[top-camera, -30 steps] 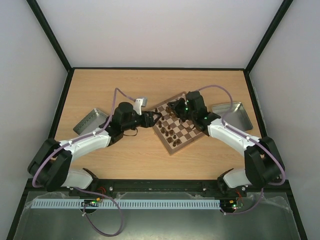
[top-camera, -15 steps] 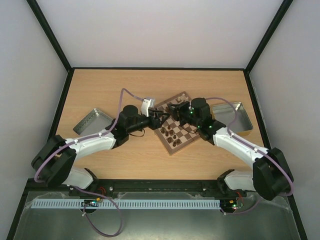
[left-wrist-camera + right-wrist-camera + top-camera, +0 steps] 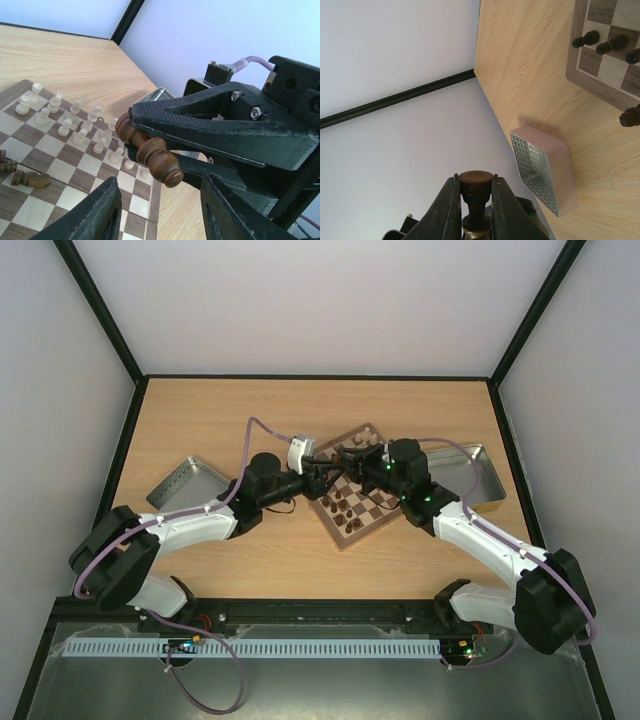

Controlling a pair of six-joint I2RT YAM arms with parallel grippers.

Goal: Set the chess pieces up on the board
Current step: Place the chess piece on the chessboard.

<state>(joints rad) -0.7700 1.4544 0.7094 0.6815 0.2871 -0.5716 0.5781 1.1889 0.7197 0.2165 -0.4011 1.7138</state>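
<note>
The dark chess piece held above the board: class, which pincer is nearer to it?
Right. The right pincer is clamped on the dark chess piece; the left pincer is open, its fingers either side of the piece's free end, not touching.

There's the board (image 3: 343,538) mid-desk (image 3: 250,410), pieces (image 3: 340,508) on it, some standing, one lying. Left tin (image 3: 186,482) near the left edge, right tin (image 3: 478,472) near the right edge, board between them.

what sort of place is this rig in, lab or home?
Probably a lab test cell: left arm and right arm bolted at a table edge, white walls in a black frame, just a board and two tins as props.
</note>
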